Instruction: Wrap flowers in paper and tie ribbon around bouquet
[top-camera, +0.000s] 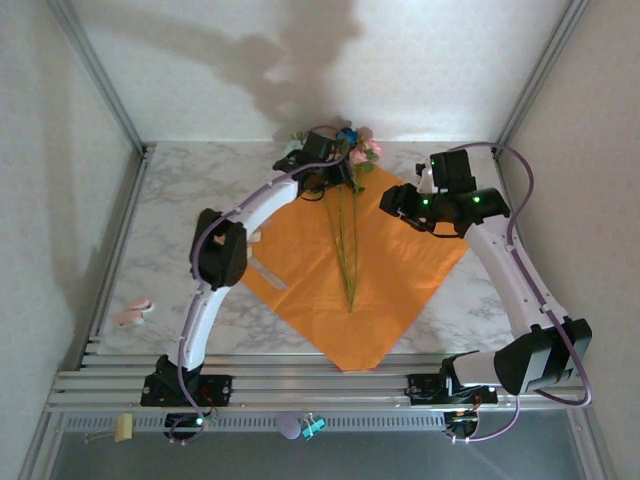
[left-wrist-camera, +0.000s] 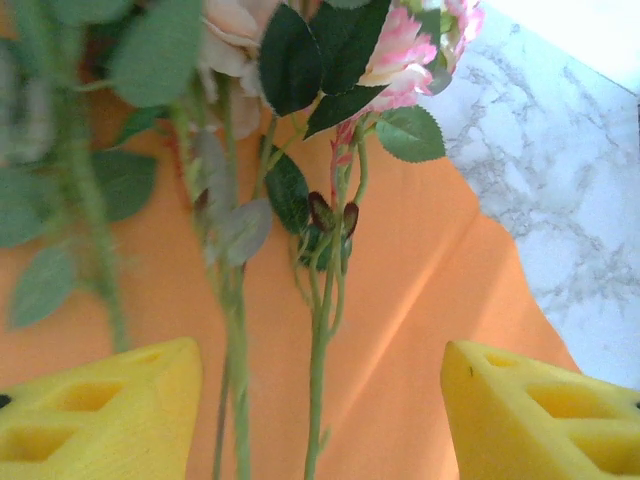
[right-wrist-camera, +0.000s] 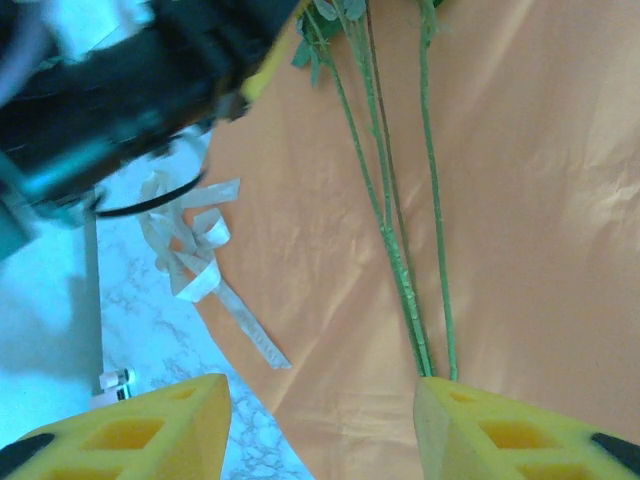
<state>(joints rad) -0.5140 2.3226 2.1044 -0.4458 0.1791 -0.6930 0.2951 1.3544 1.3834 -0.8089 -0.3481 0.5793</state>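
Flowers (top-camera: 351, 215): lying on the paper (top-camera: 400, 270) along its middle. The blooms are at the far corner, upper centre of the top view, and the stems run down toward the sheet's centre.
Paper: spread flat as a diamond on the table (top-camera: 200, 180). Its near corner reaches the rail at the bottom edge and its right corner lies under the right arm.
Open room: bare marble shows left and right of the sheet. Walls close off three sides.
Left gripper (top-camera: 325, 175): over the bloom end. In the wrist view (left-wrist-camera: 320, 420) the fingers stand wide, with stems passing between them but not pinched.
Right gripper (top-camera: 398, 205): above the sheet's upper right edge. In the wrist view (right-wrist-camera: 320, 430) it is parted and holds nothing — the stem tips end just at its right finger (right-wrist-camera: 500, 430).
Ribbon (top-camera: 266, 274): only a pale strip at the sheet's left edge from above. The right wrist view shows it (right-wrist-camera: 195, 250) crumpled in loops on the marble, with one end lying well onto the paper.
Left wrist view: leaves and pink-white blooms close up, with the sheet's edge meeting marble at the right of the frame.
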